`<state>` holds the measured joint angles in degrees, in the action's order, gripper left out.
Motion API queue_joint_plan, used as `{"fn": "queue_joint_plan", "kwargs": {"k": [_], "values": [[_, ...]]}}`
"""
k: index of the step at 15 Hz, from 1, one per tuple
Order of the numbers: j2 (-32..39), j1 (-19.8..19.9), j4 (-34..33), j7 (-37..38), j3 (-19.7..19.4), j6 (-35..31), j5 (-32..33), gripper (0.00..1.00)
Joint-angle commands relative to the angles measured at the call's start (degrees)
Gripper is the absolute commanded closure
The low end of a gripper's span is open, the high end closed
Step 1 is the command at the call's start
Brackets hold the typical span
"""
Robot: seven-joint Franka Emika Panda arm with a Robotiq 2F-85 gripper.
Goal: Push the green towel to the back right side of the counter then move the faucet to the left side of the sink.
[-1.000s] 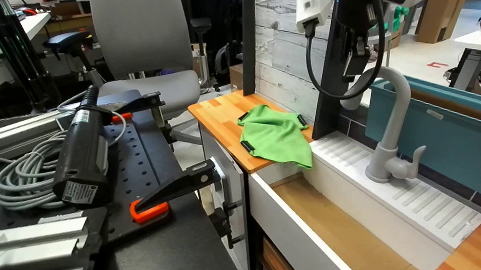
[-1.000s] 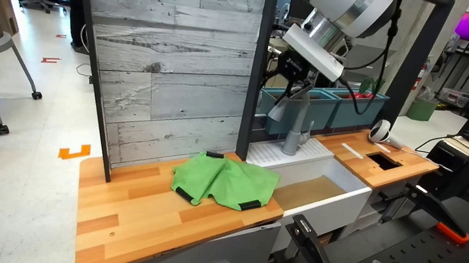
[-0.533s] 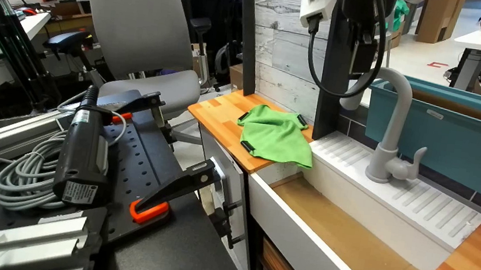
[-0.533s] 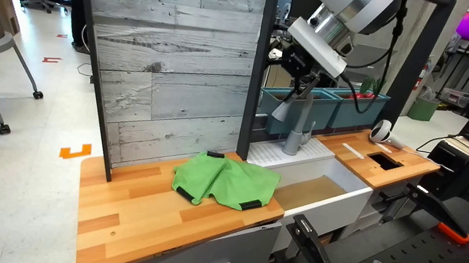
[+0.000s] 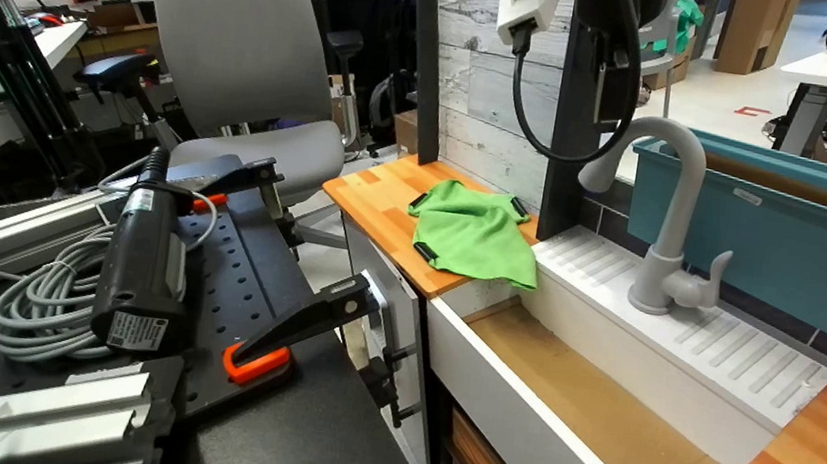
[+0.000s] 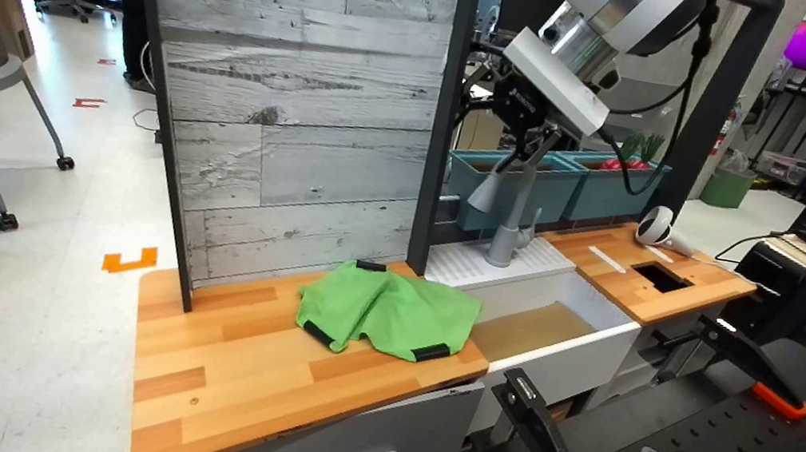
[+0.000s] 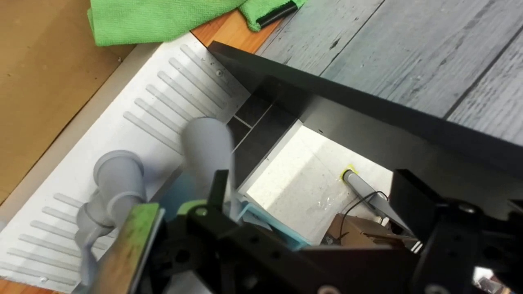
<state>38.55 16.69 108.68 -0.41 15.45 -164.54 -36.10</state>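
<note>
Two dark fingers (image 7: pixel 414 200) of the gripper (image 7: pixel 312 183) stand spread well apart in the wrist view, with pale floor (image 7: pixel 294 179) showing between them. One finger overlaps the blurred spout of the faucet (image 5: pixel 680 195) there; whether it touches, I cannot tell. In an exterior view the gripper hangs tilted from the arm (image 6: pixel 585 49), right at the top of the faucet's neck.

The gray faucet rises upright from a white ribbed ledge (image 5: pixel 748 364) along the far side of the sink (image 5: pixel 540 424); in both exterior views its spout is turned to the left and its lever sits on the right.

Left of the sink, the green towel (image 6: pixel 389 313) lies rumpled on the wooden counter (image 6: pixel 241 378) (black strips (image 6: pixel 430 352) mark some of its corners), one edge reaching slightly over the sink. A gray plank panel (image 6: pixel 297 80) stands at the far side of the towel, with a black post (image 6: pixel 442 143) at the panel's right end.

Teal planters (image 5: pixel 778 256) sit beyond the faucet. To the right of the sink, a white round-headed object (image 6: pixel 654 225) lies on another wooden top (image 6: pixel 709 287). On the near side, a black bench (image 5: pixel 324 428) carries clamps (image 5: pixel 306 319) with orange parts.
</note>
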Motion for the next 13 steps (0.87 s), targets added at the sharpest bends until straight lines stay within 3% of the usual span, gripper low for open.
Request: {"fn": "queue_joint_plan", "kwargs": {"k": [1,6,10,11,13], "values": [[-7.6,0.8,12.1,-6.2,2.7,-2.4,-1.5,0.00],[-11.7,-5.0,23.1,-8.9,0.2,-3.7,3.8,0.00],[-11.0,-13.3,25.7,-3.4,-4.8,-3.1,14.8,0.00],[-9.7,-8.6,23.8,-5.1,-1.2,-2.1,11.9,0.00],[-9.7,-11.4,24.6,-3.4,-2.7,-2.2,14.1,0.00]]}}
